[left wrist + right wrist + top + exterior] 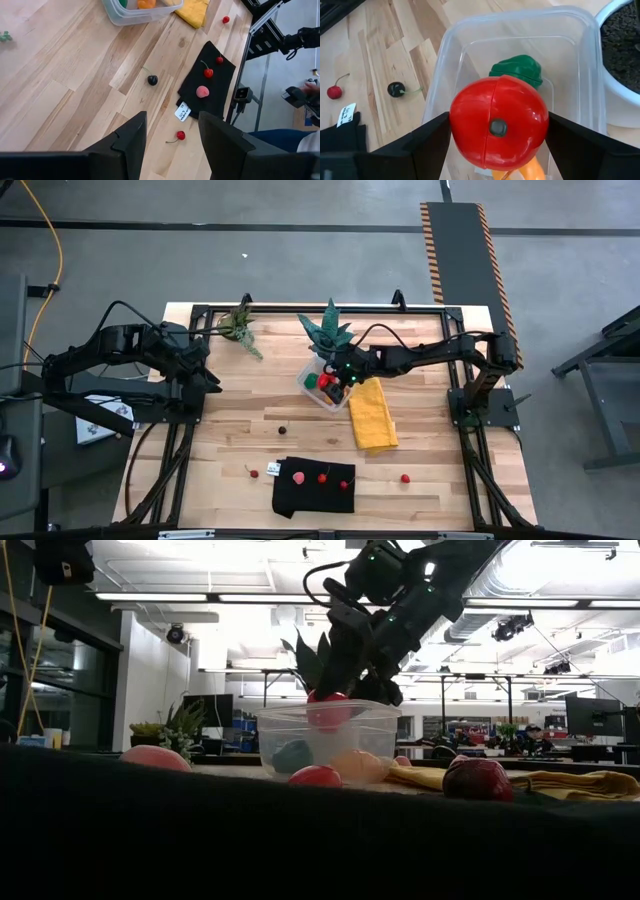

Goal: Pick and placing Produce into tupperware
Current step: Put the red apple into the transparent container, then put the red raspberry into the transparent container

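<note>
Right gripper clamped tomato over tub, table centre, 12 o'clock of cloth | tomato judged light, rigid, slick; two halves, best gripped across seam | left gripper parted, empty, idle at 9 o'clock.

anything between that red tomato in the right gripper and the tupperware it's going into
Nothing visible. The right gripper holds the red tomato right over the open tupperware. No lid is on it, and the green pepper and an orange piece lie lower inside, below the tomato.
</note>
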Robot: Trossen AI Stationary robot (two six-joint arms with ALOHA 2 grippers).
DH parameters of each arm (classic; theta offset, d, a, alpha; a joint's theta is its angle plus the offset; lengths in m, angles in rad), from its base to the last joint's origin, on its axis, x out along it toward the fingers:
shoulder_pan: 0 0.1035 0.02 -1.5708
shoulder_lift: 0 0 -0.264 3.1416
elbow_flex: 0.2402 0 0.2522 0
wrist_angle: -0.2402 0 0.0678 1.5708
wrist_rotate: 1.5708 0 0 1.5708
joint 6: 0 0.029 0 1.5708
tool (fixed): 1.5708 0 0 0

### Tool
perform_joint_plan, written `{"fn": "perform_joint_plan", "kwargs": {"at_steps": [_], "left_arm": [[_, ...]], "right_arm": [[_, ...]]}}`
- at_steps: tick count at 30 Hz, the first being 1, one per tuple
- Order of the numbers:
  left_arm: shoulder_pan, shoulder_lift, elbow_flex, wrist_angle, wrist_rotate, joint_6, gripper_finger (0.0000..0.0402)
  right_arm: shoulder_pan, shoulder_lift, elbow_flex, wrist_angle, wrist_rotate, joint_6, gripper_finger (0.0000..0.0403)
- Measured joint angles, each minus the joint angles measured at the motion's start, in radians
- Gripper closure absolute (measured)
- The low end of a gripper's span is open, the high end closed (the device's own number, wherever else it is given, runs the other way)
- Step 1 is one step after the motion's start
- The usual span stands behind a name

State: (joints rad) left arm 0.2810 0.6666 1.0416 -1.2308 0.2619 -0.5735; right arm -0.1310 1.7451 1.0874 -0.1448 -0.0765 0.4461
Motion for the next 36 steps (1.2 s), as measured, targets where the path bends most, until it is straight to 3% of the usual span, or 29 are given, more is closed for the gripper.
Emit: {"fn": "perform_joint_plan", "kwargs": {"at_steps": [6, 16, 36], "left_arm": [[0.000, 0.000, 0.000, 0.000, 0.000, 0.000, 0.0234], [0.000, 0.000, 0.000, 0.000, -0.001, -0.008, 0.0234], [0.000, 0.001, 0.000, 0.002, -0.003, -0.026, 0.0234]], "right_arm": [[0.000, 0.000, 0.000, -0.024, -0.015, -0.018, 0.0095], [0.000, 0.000, 0.000, -0.112, 0.018, -0.007, 0.0007], [0.001, -0.011, 0.000, -0.011, -0.011, 0.052, 0.0015]]}}
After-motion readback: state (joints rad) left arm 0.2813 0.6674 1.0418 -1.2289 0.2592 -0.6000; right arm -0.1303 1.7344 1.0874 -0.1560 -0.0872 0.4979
